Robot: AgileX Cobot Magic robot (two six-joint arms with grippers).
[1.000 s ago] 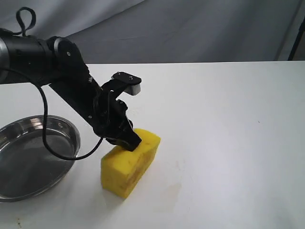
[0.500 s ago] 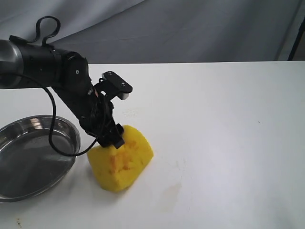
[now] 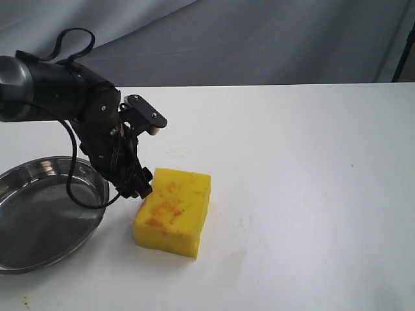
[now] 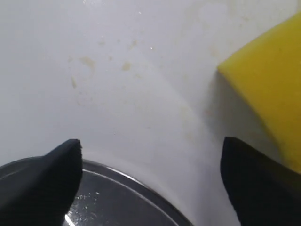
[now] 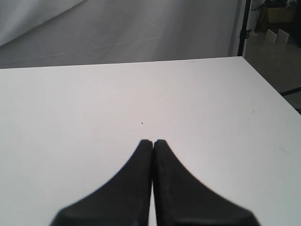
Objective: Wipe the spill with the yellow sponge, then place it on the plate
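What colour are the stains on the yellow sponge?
Orange-brown, blotchy, on the yellow sponge; the exterior view shows them best.

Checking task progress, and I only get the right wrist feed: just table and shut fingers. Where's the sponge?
Observer: The sponge lies on the table beside the plate, not on it.
Operator: Left gripper holding it?
Observer: No, the left gripper is open; the sponge sits beside it, ungripped.
Operator: Spill wiped?
Observer: No puddle shows, only faint tan smudges on the table.
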